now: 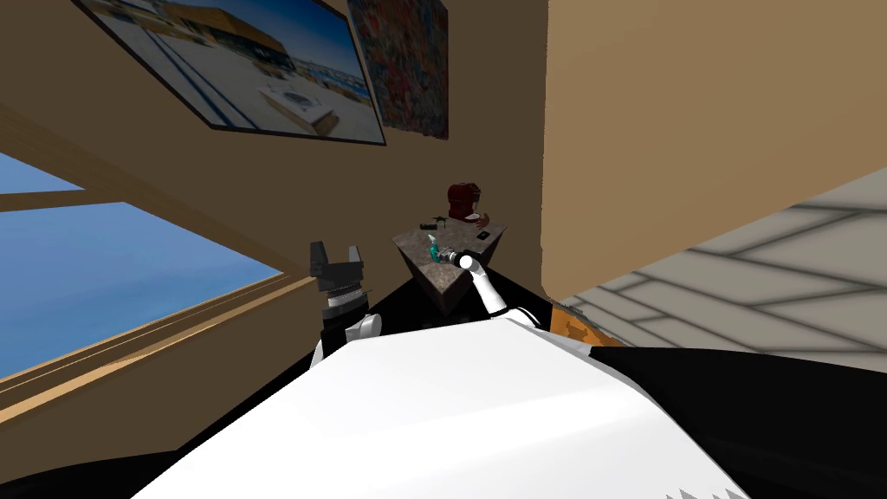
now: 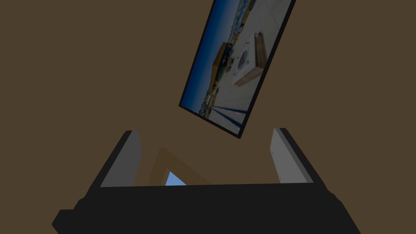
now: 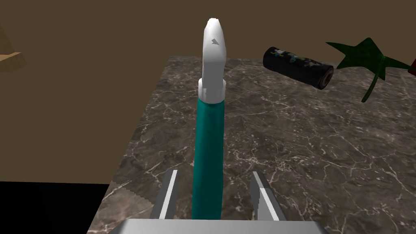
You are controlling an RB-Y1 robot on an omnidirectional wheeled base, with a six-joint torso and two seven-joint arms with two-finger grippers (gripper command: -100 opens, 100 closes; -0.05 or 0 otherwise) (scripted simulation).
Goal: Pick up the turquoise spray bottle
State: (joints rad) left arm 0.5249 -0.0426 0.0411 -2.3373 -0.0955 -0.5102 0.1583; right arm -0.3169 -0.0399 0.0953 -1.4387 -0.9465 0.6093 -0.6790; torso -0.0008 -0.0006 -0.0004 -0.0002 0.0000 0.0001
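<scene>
Left gripper (image 1: 336,251) is seen raised beside the chest, well apart from the table, fingers pointing up. In the left wrist view the fingers (image 2: 129,156) are spread wide, nothing between them.

Turquoise spray bottle (image 3: 208,154) is located at the near-left part of the marble-patterned table top (image 3: 304,154), close to the left edge. Body is slim and turquoise, topped by a white spray head (image 3: 213,44). It is upright, crosswise to the right gripper's fingers. Its base is hidden behind the gripper body, so contact with the table cannot be confirmed.

Right gripper (image 3: 214,173) is placed around the lower bottle body, arm stretched out over the table in the head view. The fingers (image 3: 168,199) are set one on each side of the bottle, narrowed but not pressed in: a gap of table top is visible on both sides. No pinch is shown.

Further right and behind the bottle, a black cylinder (image 3: 298,67) is lying on its side on the top. A dark green star-shaped item (image 3: 367,57) is seen just beyond it. A dark red machine (image 1: 463,201) is standing at the far end of the table.
</scene>
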